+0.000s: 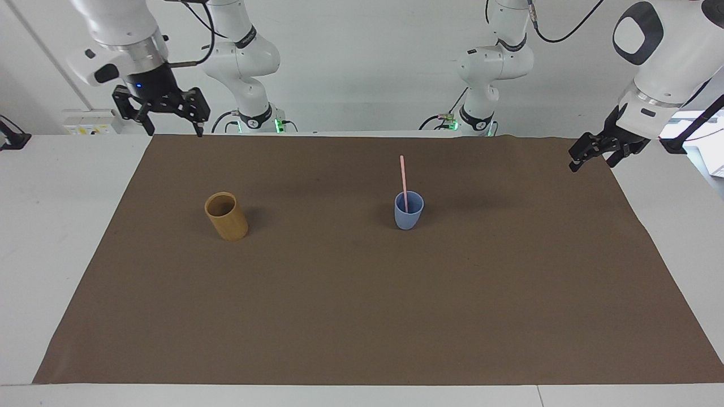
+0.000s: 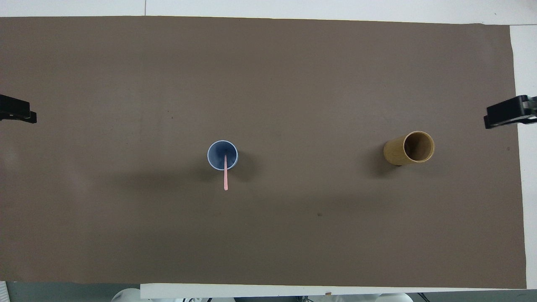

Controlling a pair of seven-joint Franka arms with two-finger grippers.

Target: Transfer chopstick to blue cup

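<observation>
Facing view: chopstick (image 1: 403,180) stands in blue cup (image 1: 408,210) (leaning toward the robots). Right tool (image 1: 169,120) and left tool (image 1: 592,158), both spread apart, hang at the worktop's ends.

Only two things stand on the brown mat (image 1: 362,316): the blue cup (image 1: 408,213) with the chopstick (image 1: 403,178) rising above its rim, and the tan bamboo cup (image 1: 226,216). The right gripper (image 1: 169,121) hangs with fingers spread over the mat's corner, well apart from the bamboo cup; the left gripper (image 1: 591,155) waits over the mat's edge, bare mat between it and the blue cup.
</observation>
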